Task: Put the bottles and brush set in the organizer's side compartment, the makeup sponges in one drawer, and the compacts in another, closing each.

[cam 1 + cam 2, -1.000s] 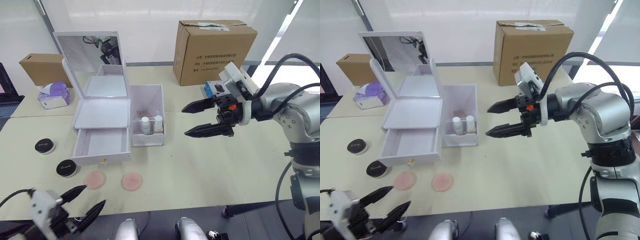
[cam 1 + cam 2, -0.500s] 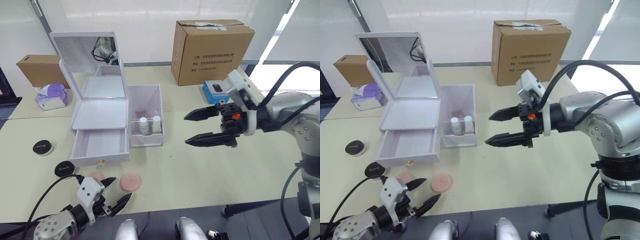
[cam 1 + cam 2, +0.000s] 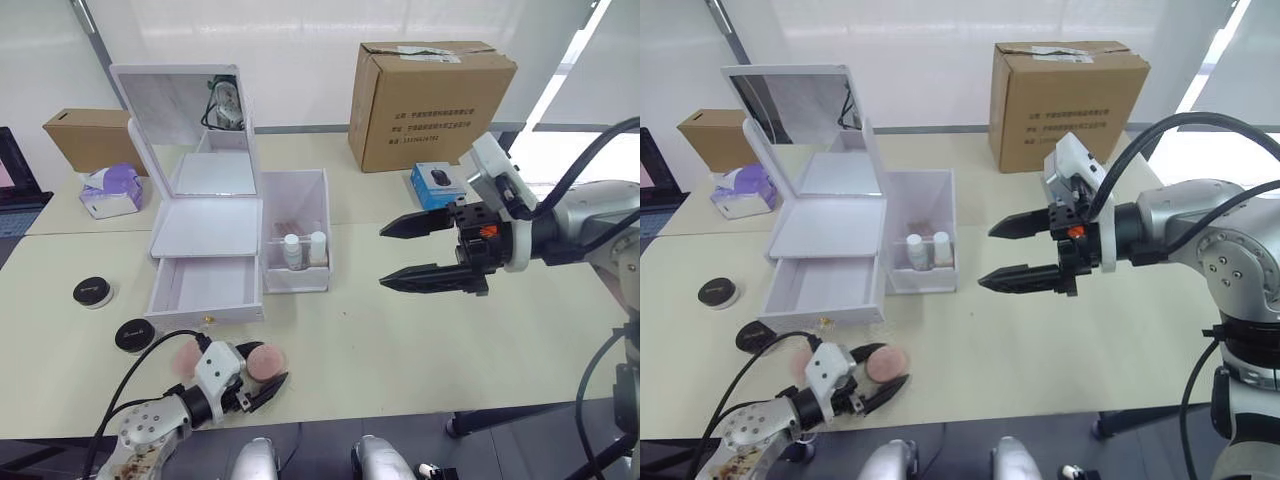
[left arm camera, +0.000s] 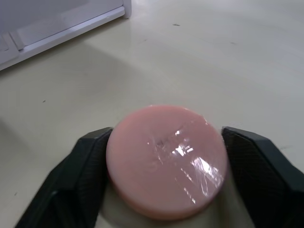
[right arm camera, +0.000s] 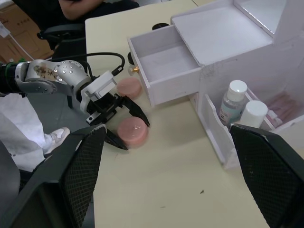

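Observation:
The white organizer [image 3: 204,226] stands with its mirror lid up and its lower drawer [image 3: 205,288] pulled out. Its side compartment [image 3: 296,205] holds the two bottles [image 3: 303,248] and the pink-handled brush set [image 3: 289,222]. Two makeup sponges lie in front of the drawer. My left gripper [image 3: 250,368] is open, and its fingers [image 4: 88,164] flank the right sponge [image 4: 166,159], which rests on the table. The other sponge [image 3: 186,355] lies just to its left. Two black-lidded compacts [image 3: 92,292] [image 3: 131,335] sit further left. My right gripper [image 3: 412,255] hovers open and holds nothing, to the right of the organizer.
A large cardboard box [image 3: 430,100] and a small blue box [image 3: 437,180] stand at the back right. A smaller cardboard box [image 3: 85,135] and a purple tissue pack [image 3: 110,190] are at the back left. A seated person [image 5: 95,7] is beyond the table's left end.
My left gripper has moved forward from the table's front edge, and its fingers now sit on either side of the right sponge. The right gripper has stayed open, hovering in about the same place.

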